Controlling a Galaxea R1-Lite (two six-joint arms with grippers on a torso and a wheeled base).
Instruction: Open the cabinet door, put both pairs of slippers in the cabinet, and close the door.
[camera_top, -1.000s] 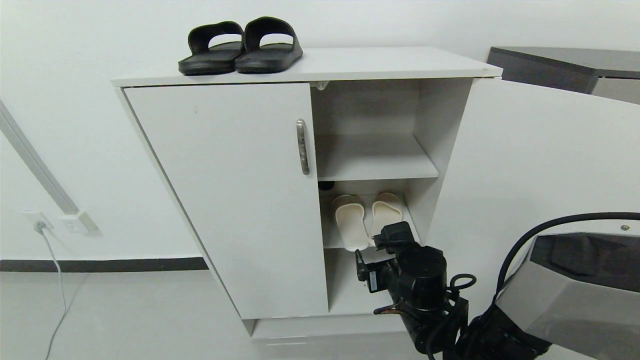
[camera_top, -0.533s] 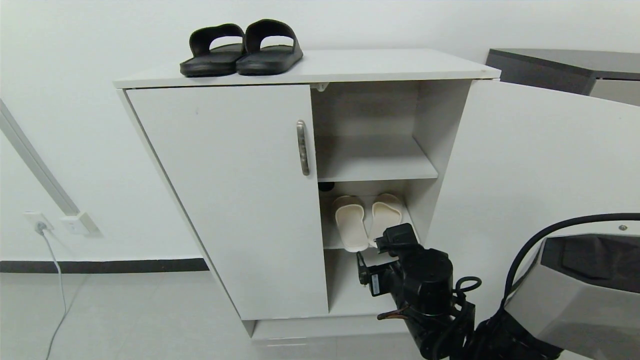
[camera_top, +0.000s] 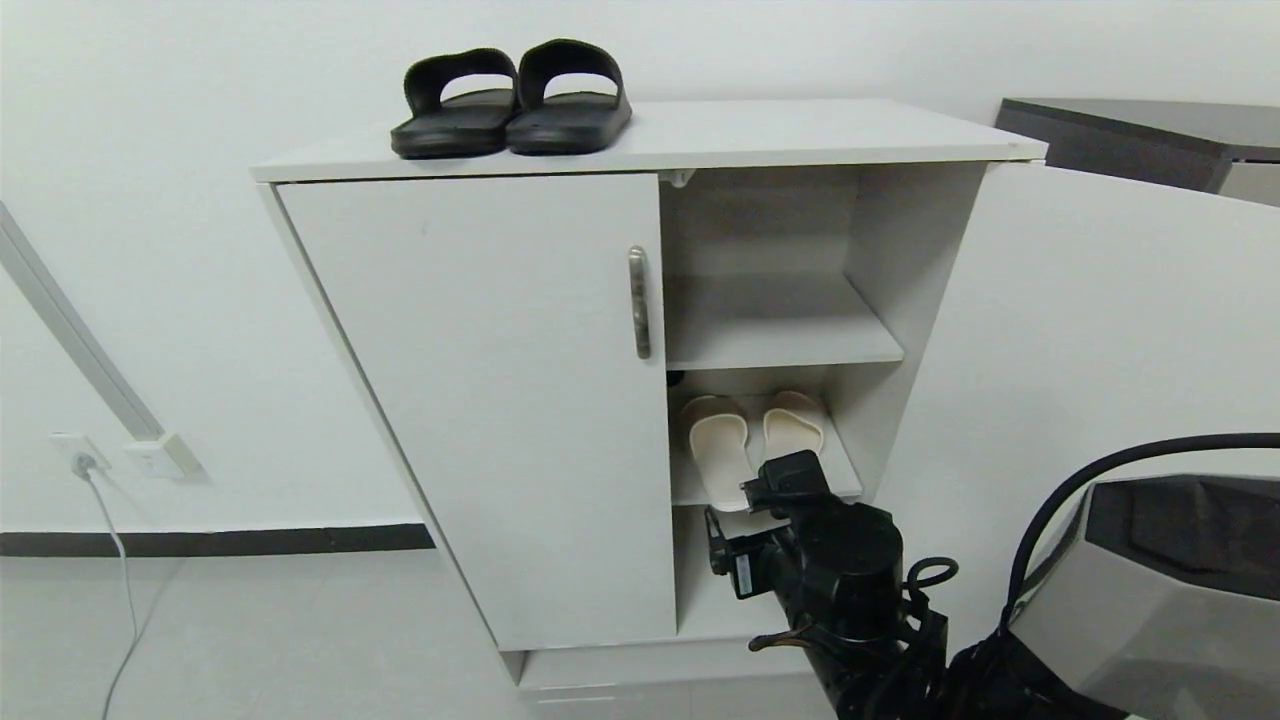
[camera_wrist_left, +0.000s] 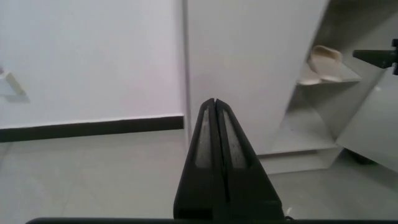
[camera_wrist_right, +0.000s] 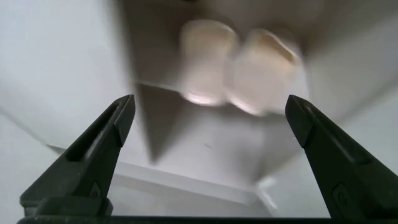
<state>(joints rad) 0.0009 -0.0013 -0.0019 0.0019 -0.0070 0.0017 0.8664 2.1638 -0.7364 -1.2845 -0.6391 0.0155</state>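
Note:
A pair of black slippers (camera_top: 510, 100) stands on top of the white cabinet (camera_top: 800, 130), toward its left end. The cabinet's right door (camera_top: 1080, 330) is swung wide open, and the left door (camera_top: 480, 380) with its metal handle (camera_top: 639, 302) is shut. A pair of cream slippers (camera_top: 752, 440) (camera_wrist_right: 239, 68) (camera_wrist_left: 326, 62) lies on the middle shelf. My right gripper (camera_wrist_right: 210, 106) is open and holds nothing, just in front of and below that shelf's edge. My left gripper (camera_wrist_left: 214, 118) is shut and holds nothing, low over the floor, facing the shut left door.
The upper shelf (camera_top: 780, 320) and the bottom shelf (camera_wrist_left: 305, 130) are bare. A wall socket with a hanging cable (camera_top: 85, 465) is at the far left. A dark-topped counter (camera_top: 1140, 130) stands behind the open door. Open tiled floor (camera_wrist_left: 93, 174) lies in front of the cabinet.
The whole head picture has shifted a little to the right, so the camera moved. The right arm stays in front of the cream slippers' shelf, at the same height as before.

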